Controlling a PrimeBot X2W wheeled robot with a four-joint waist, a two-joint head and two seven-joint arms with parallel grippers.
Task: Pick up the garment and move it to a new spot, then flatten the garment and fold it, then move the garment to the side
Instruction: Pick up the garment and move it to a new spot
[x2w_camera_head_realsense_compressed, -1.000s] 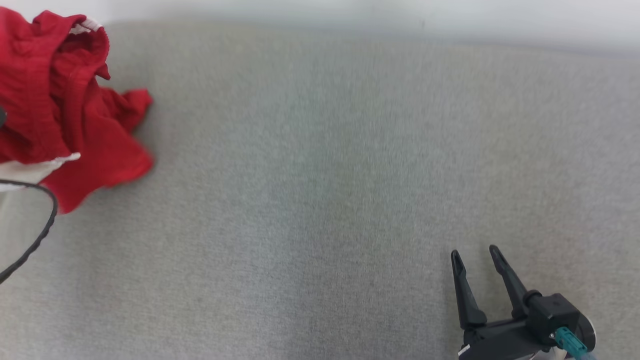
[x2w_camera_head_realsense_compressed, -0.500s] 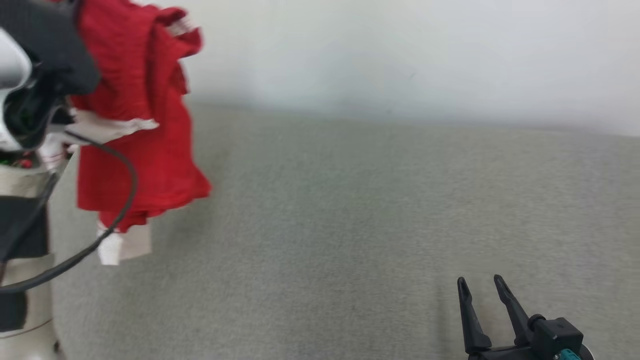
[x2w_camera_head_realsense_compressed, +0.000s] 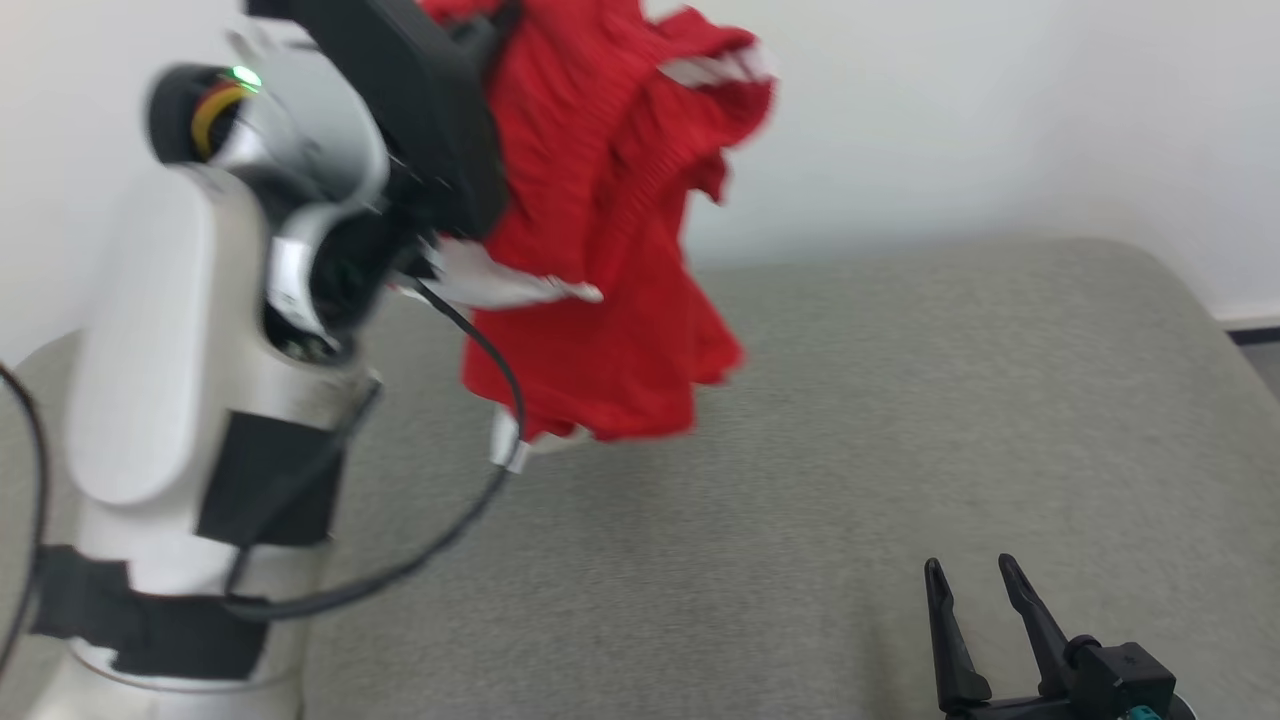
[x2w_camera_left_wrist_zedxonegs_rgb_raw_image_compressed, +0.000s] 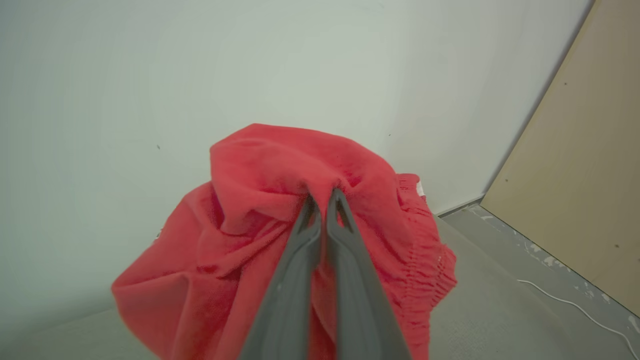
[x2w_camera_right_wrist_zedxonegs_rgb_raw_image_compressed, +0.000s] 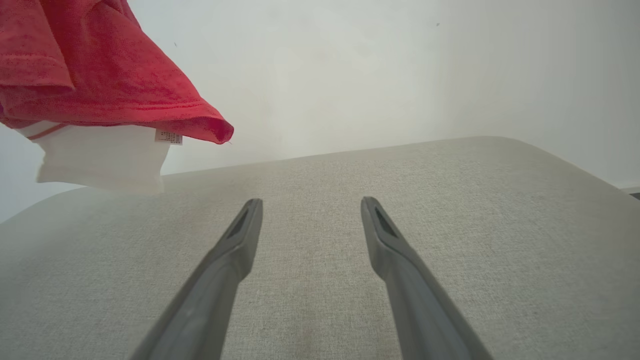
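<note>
The garment (x2w_camera_head_realsense_compressed: 610, 250) is red with white trim and hangs bunched in the air above the grey padded surface (x2w_camera_head_realsense_compressed: 900, 420). My left gripper (x2w_camera_left_wrist_zedxonegs_rgb_raw_image_compressed: 322, 197) is shut on a fold at its top, and the cloth drapes down around the two fingers. In the head view the left arm (x2w_camera_head_realsense_compressed: 230, 330) stands raised at the left with the garment beside its wrist. The garment's lower hem and a white part with a label (x2w_camera_right_wrist_zedxonegs_rgb_raw_image_compressed: 100, 150) hang at the upper left of the right wrist view. My right gripper (x2w_camera_head_realsense_compressed: 970, 590) rests low at the lower right, open and holding nothing (x2w_camera_right_wrist_zedxonegs_rgb_raw_image_compressed: 310, 210).
A pale wall (x2w_camera_head_realsense_compressed: 1000, 120) rises behind the surface. The surface's rounded right edge (x2w_camera_head_realsense_compressed: 1190, 290) drops to a floor strip. In the left wrist view a tan board (x2w_camera_left_wrist_zedxonegs_rgb_raw_image_compressed: 575, 175) leans at the right, with a white cable (x2w_camera_left_wrist_zedxonegs_rgb_raw_image_compressed: 575, 305) on the floor.
The left arm has lifted the garment off the surface and carried it up and to the right. The head view has tilted up and shifted. The right gripper has stayed open and low.
</note>
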